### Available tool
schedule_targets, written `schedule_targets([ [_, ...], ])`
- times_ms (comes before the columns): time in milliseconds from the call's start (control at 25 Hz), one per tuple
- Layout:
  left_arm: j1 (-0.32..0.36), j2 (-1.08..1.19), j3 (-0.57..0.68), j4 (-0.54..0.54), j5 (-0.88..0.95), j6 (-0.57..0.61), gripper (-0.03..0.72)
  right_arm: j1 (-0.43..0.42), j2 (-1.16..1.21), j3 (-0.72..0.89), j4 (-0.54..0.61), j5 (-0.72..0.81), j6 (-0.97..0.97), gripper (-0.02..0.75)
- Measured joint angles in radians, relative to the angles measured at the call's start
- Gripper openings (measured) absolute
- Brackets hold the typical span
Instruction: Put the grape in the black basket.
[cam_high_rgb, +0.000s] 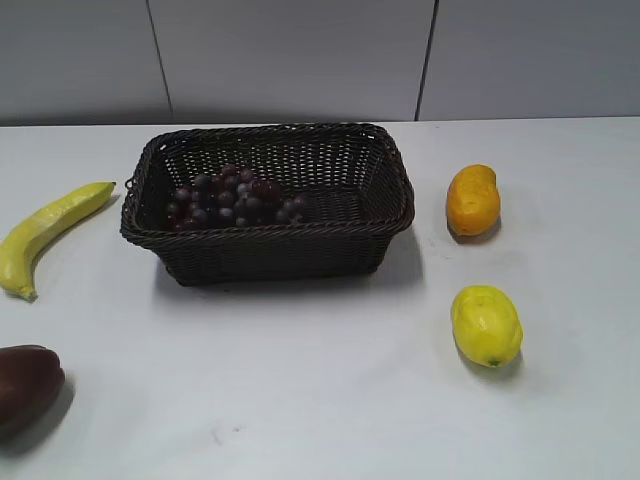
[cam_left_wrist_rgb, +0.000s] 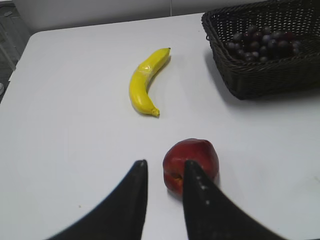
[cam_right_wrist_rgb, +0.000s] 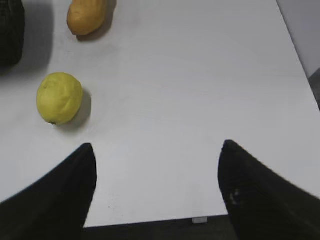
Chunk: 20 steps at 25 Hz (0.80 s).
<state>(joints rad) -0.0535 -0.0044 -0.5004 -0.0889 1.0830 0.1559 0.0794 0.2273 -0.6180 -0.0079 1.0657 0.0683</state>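
Landmark: the black basket (cam_high_rgb: 385, 215), on the white table (cam_high_rgb: 320, 400).

Nearest, left wrist view: we see the left gripper (cam_left_wrist_rgb: 165, 175) above the table, its two dark fingers a narrow gap apart, nothing between them. The red fruit (cam_left_wrist_rgb: 192, 162) lies just beyond and partly behind the right finger; we cannot tell whether they touch.

Nearest, right wrist view: we see the right gripper (cam_right_wrist_rgb: 157, 165) with fingers spread wide, over bare table, holding nothing.

Near, exterior view: we count the red fruit at the lower left edge, well in front of the basket and to its left. The lemon (cam_high_rgb: 486, 325) sits in front of the basket and to its right, apart from it.

Middle: the banana (cam_high_rgb: 50, 235) lies left of the basket, its far tip near the basket's left rim, not touching. The grape (cam_high_rgb: 235, 200) rests inside the basket, on the floor of its left half. The orange-yellow fruit (cam_high_rgb: 472, 200), a mango by the look of it, stands right of the basket, near but apart.

Far: a grey panelled wall (cam_high_rgb: 300, 55) behind the basket.
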Motion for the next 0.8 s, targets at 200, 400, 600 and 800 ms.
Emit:
schedule_targets([
  [200, 0.0, 0.0, 0.0, 0.0, 0.0, 0.0, 0.228, 0.0, -0.138, 0.079, 0.008, -0.014, -0.047, 0.573],
  [400, 0.0, 0.0, 0.0, 0.0, 0.0, 0.0, 0.228, 0.0, -0.226, 0.12, 0.019, -0.018, -0.051, 0.573],
  [600, 0.0, 0.0, 0.0, 0.0, 0.0, 0.0, 0.228, 0.0, -0.234, 0.12, 0.02, -0.018, -0.051, 0.573],
  [800, 0.0, 0.0, 0.0, 0.0, 0.0, 0.0, 0.228, 0.0, -0.234, 0.12, 0.02, -0.018, -0.051, 0.573],
])
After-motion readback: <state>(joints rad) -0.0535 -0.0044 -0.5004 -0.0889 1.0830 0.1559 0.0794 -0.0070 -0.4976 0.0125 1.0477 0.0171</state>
